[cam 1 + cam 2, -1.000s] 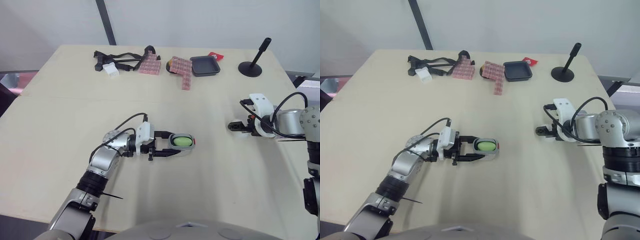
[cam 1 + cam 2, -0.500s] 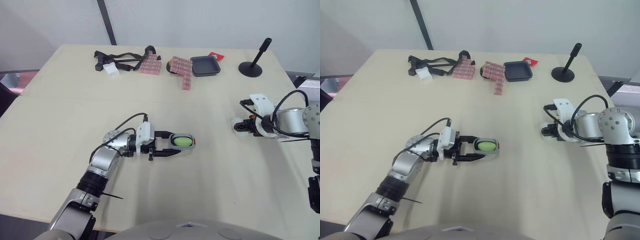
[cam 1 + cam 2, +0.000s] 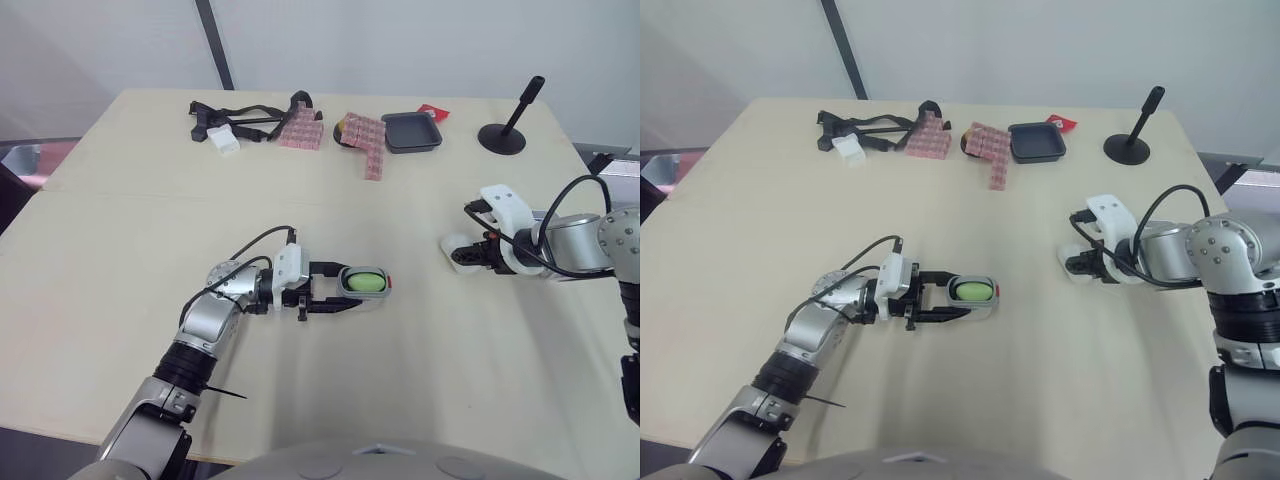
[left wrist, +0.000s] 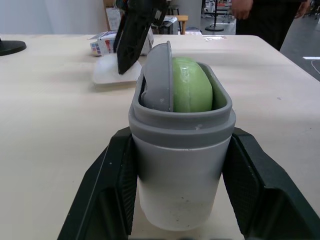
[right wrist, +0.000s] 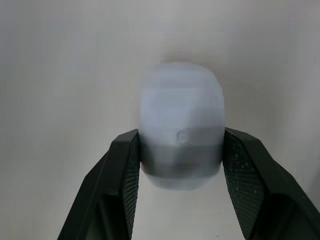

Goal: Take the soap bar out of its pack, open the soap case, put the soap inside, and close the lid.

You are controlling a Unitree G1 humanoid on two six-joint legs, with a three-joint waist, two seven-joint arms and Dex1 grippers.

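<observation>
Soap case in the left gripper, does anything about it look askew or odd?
Yes. Inside the soap case, held by the left gripper, a grey insert stands tilted on edge beside the green soap, both rising above the rim. The lid, held apart in the right gripper, may not seat over them.

Pale beige table (image 3: 120,250), seam running left to right across the far half. Along the far edge, left to right: black straps (image 3: 235,118) with a small white box (image 3: 222,141), two pink checked packs (image 3: 300,130), a black tray (image 3: 410,131), a black stand (image 3: 502,135). Grey soap case (image 3: 362,283) sat near centre, its pale lid (image 3: 455,250) well apart to the right.
</observation>
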